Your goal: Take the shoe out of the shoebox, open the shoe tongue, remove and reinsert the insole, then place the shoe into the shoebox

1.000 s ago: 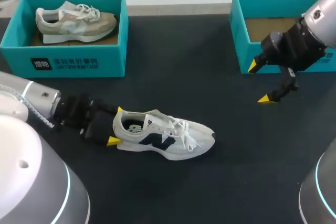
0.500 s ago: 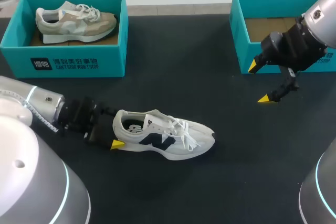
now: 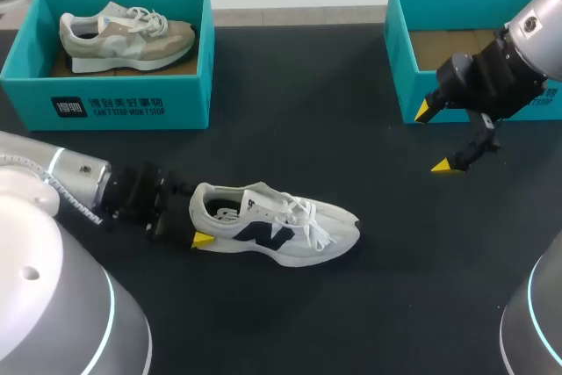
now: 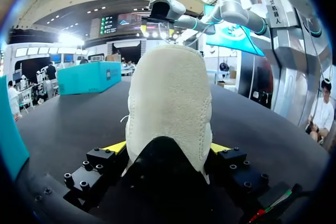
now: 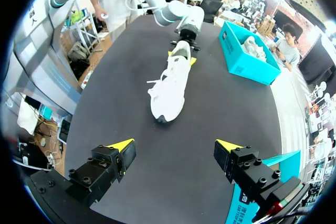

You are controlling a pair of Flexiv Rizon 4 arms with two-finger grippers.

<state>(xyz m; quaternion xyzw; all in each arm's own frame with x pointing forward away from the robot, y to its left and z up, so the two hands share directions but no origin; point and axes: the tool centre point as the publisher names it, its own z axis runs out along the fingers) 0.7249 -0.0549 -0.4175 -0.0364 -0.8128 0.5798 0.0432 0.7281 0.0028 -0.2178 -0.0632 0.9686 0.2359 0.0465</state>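
My left end effector [image 4: 168,148] is pinching the heel of the white sneaker [image 3: 277,230] out on the tabletop [image 3: 369,322], the right end effector [image 3: 435,138] hangs wide open by the teal shoebox [image 3: 399,59], and I reckon that soft heel could squish and slip out if I lift.

I saw a white shoe [image 3: 294,233] with a dark navy side mark, its heel cream-coloured. The second shoe [image 3: 123,32] was beige and grey. The far-left shoebox [image 3: 132,107] and far-right shoebox [image 3: 399,68] were teal, the desk [image 3: 395,270] black. My left tool [image 4: 168,148] and right tool [image 3: 436,138] had yellow tips.
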